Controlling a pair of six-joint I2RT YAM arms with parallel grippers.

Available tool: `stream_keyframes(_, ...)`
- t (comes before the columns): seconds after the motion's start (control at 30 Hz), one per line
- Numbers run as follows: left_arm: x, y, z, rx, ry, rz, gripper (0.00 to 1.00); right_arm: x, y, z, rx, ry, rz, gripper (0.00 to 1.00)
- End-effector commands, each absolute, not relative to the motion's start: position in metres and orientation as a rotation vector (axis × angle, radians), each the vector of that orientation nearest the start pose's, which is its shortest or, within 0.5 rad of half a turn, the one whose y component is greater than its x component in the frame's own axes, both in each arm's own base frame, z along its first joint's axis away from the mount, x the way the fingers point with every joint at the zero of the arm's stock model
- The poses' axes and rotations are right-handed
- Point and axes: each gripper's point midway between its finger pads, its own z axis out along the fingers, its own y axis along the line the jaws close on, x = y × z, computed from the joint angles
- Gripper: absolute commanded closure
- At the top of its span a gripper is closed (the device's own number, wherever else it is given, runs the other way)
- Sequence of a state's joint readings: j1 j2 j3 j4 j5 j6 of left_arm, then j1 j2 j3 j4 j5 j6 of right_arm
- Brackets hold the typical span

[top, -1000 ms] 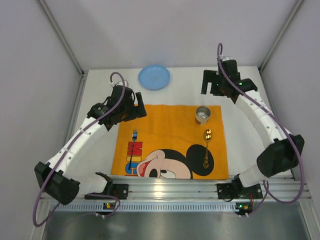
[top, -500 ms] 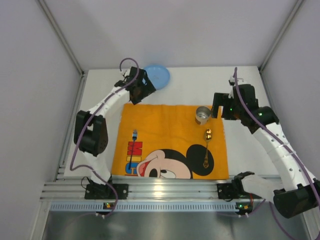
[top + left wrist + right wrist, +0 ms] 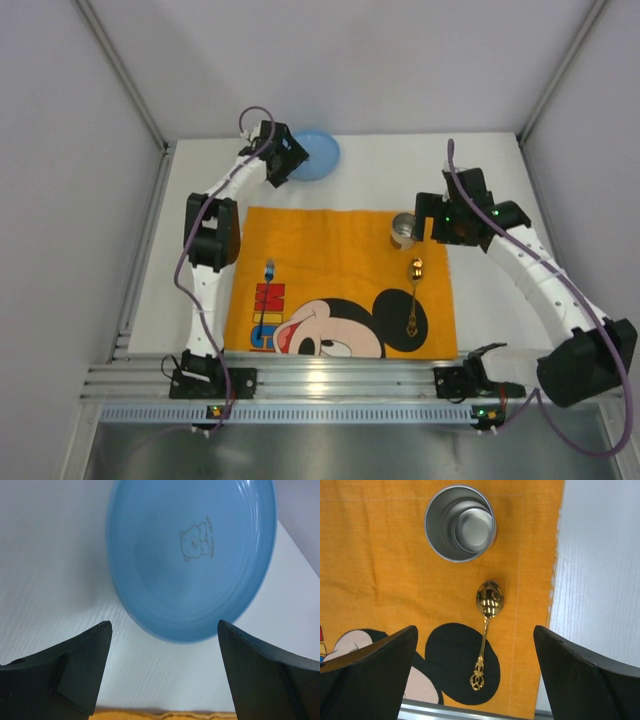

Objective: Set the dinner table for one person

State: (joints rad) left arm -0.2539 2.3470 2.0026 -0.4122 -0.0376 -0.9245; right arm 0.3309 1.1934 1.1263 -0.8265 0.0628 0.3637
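Observation:
A blue plate (image 3: pixel 310 155) lies at the back of the white dinner table (image 3: pixel 390 175), beyond the orange mouse placemat (image 3: pixel 340 270). My left gripper (image 3: pixel 283 160) is open and empty at the plate's near-left rim. In the left wrist view the plate (image 3: pixel 192 555) sits just ahead of the open gripper (image 3: pixel 165 626). A metal cup (image 3: pixel 405 230) stands upright on the placemat's back right, with a gold spoon (image 3: pixel 413 295) below it. My right gripper (image 3: pixel 440 220) is open and empty beside the cup. The right wrist view shows the cup (image 3: pixel 460 522) and spoon (image 3: pixel 487 625) under the open gripper (image 3: pixel 475 631).
A fork (image 3: pixel 267 292) with a dark handle lies on the left part of the placemat. The placemat's far edge (image 3: pixel 165 714) is just short of the left fingers. Grey walls close the table at the back and sides. A metal rail (image 3: pixel 340 380) runs along the near edge.
My left arm has swung from the placemat's back-left corner up to the blue plate. My right arm has come down from the back right to beside the cup.

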Motion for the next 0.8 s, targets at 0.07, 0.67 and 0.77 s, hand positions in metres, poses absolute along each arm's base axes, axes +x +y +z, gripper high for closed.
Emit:
stream_keyframes(0.07,0.619,-0.159,0.071,-0.938,2.198,-0.522,0.09,0.318,0.117,0.211,0.105,2.431,0.266,0.00)
stream_keyframes(0.67,0.654,-0.163,0.044,-0.990,2.149,-0.626,0.91,0.339,0.103,0.200,0.054,2.496,0.114,0.00)
stream_keyframes(0.77,0.659,-0.169,0.062,-0.939,2.123,-0.699,1.00,0.337,0.101,0.198,0.054,2.490,0.111,0.00)
